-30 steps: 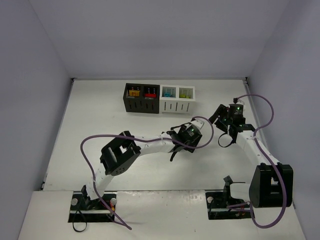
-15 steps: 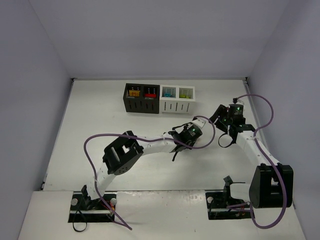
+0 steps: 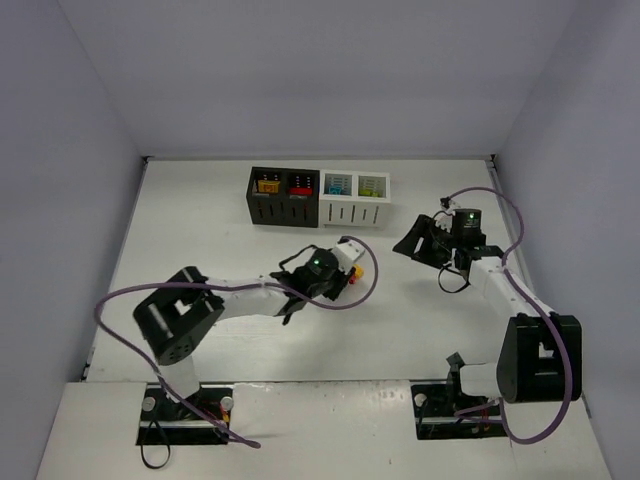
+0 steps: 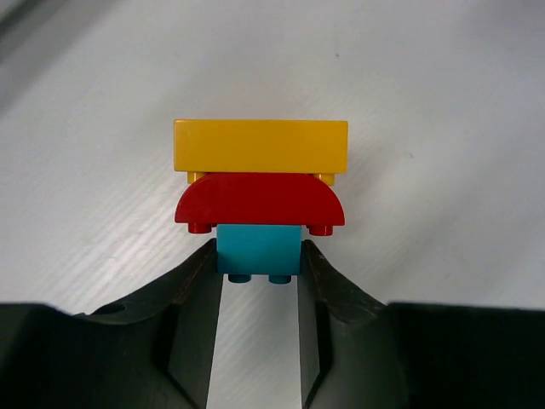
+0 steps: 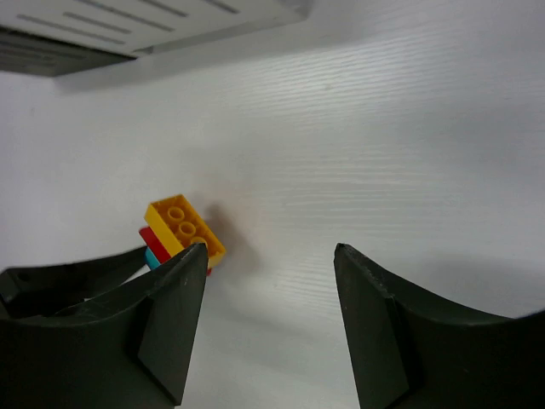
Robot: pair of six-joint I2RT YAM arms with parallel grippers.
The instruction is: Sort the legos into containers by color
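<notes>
My left gripper (image 4: 259,257) is shut on the teal-blue brick (image 4: 259,249) at the bottom of a clump, with a red brick (image 4: 260,200) and a yellow brick (image 4: 261,146) stacked beyond it. In the top view that gripper (image 3: 343,277) holds the clump (image 3: 355,272) mid-table, in front of the containers. My right gripper (image 3: 408,244) is open and empty, to the clump's right. In the right wrist view the clump (image 5: 180,228) lies just left of the open gripper (image 5: 270,254). The black bins (image 3: 283,209) and white bins (image 3: 354,211) stand in a row at the back.
The bins hold bricks: orange (image 3: 267,184), red (image 3: 298,187), teal (image 3: 336,185) and green-yellow (image 3: 371,186). A white bin's edge (image 5: 128,25) shows at the top of the right wrist view. Purple cables loop off both arms. Walls enclose the table on three sides.
My left arm has swung left and drawn back, and has closed on the clump. My right gripper has moved left and a little forward, and stays open.
</notes>
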